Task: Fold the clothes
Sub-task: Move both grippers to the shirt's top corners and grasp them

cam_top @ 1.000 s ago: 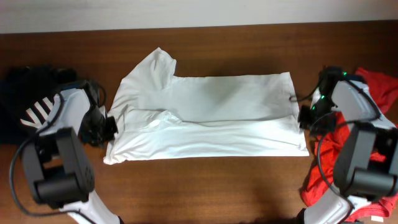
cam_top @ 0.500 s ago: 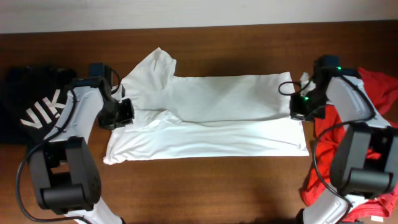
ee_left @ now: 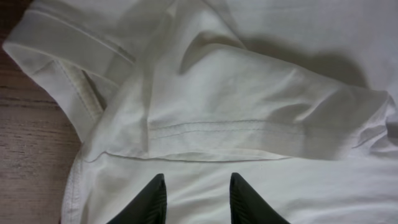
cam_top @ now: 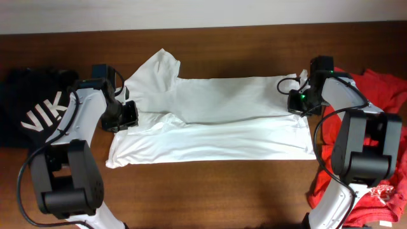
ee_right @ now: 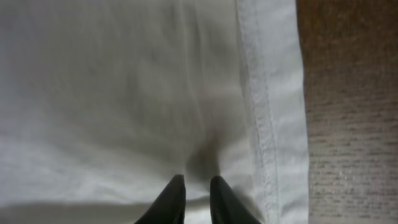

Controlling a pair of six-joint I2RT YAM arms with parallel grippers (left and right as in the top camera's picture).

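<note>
The white T-shirt (cam_top: 222, 117) lies flat across the middle of the table, its lower half doubled over lengthwise and one sleeve pointing to the back left. No chest print shows. My left gripper (cam_top: 126, 116) is open over the shirt's left end, just below the folded sleeve. In the left wrist view its fingers (ee_left: 198, 190) sit apart above the cloth (ee_left: 249, 99) with nothing between them. My right gripper (cam_top: 294, 102) is at the right hem. In the right wrist view its fingers (ee_right: 198, 185) are slightly apart on puckered cloth (ee_right: 93, 93) next to the stitched hem.
A black garment with white letters (cam_top: 32, 114) lies at the far left. A red-orange T-shirt (cam_top: 385, 89) lies at the far right and runs down to the front right corner. Bare brown table (cam_top: 210, 191) shows in front of the shirt.
The left gripper moved toward the back onto the sleeve area, then held still. The right gripper moved back and leftward along the hem, pulling the upper layer's right edge slightly inward.
</note>
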